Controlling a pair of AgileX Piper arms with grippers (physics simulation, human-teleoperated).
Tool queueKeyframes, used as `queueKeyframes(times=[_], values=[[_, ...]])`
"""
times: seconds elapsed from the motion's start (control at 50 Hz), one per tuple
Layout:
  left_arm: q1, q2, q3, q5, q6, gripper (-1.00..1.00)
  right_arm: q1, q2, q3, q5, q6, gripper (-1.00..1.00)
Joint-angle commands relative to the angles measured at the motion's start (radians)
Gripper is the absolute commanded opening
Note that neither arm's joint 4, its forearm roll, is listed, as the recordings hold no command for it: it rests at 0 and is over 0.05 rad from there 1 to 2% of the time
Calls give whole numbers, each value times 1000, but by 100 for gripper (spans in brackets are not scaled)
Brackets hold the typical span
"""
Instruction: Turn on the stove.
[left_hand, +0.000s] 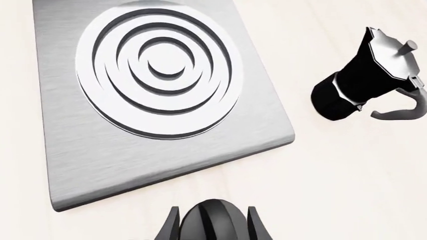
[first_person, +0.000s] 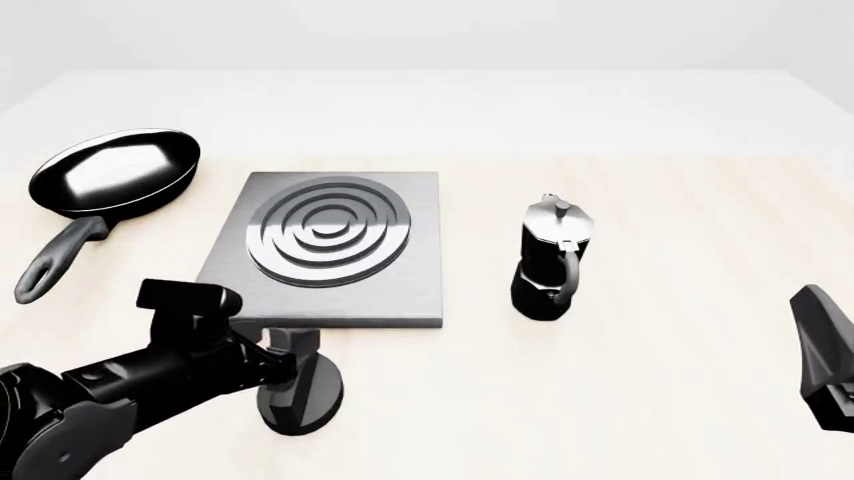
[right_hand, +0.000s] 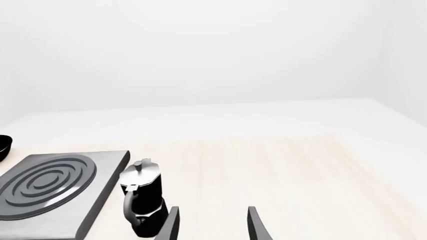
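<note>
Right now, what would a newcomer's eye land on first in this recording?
The grey stove with its ring burner sits mid-table. The left end effector hangs at its near edge, over a black knob between its fingers. A black moka pot stands to its right, a frying pan far left.

Grey brushed stove (first_person: 400, 290) w/ concentric rings, black-silver moka pot (first_person: 547, 265), glossy black pan (first_person: 114, 172), seemingly pale wood-grain table (first_person: 641, 380).
</note>
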Motion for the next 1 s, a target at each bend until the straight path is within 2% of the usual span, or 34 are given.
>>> queueKeyframes(times=[0.02, 0.78, 1.0], values=[[1, 91, 6, -65, -34, 100, 2, 4, 0, -2, 1, 100], [2, 299, 15, -208, -107, 100, 4, 17, 0, -11, 2, 100], [124, 166, 22, -127, -36, 100, 5, 28, 0, -21, 2, 100]])
